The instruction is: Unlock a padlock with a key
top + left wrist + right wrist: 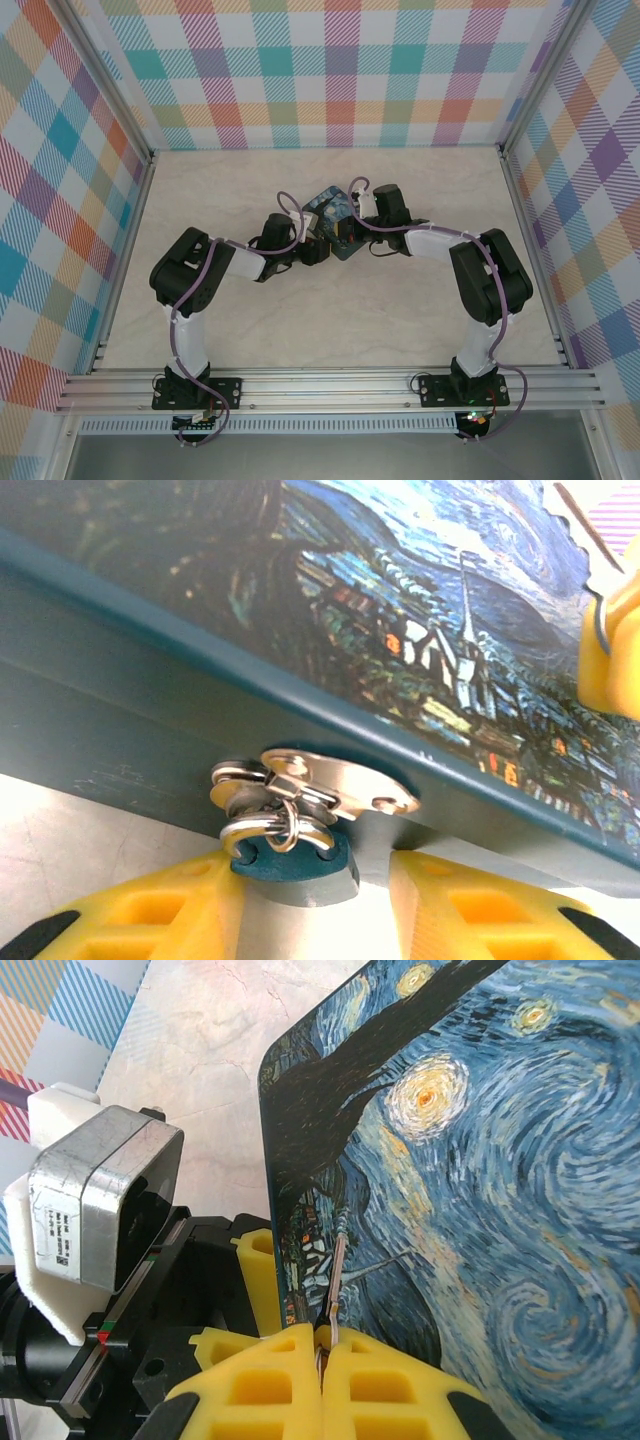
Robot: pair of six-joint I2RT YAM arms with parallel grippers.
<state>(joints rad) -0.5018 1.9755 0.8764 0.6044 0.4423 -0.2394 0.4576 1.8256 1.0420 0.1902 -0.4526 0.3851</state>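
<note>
**Open floor.** The table (pixel 330 330) lies bare between the arm bases and the centre, down both flanks, and behind the tin (pixel 326 204) up to the back wall (pixel 330 75).

**Bounds.** Plaid walls on the left, back and right. An aluminium rail (pixel 330 385) runs along the near edge.

**Centre obstacles.** The left arm (pixel 190 275) and right arm (pixel 490 270) bend inward and meet at the tin, blocking the approach from left and right. Purple cables (pixel 290 210) loop above the wrists.

**Close quarters.**
- The padlock (pixel 292 858) hangs from the hasp (pixel 335 785) and fills most of the gap between the left gripper (pixel 312 925) fingers. A narrow slot stays free on its right.
- The right gripper (pixel 322 1380), pinched on the key (pixel 338 1270), sits over the lid, with the left wrist's camera housing (pixel 100 1200) just beside it.
</note>
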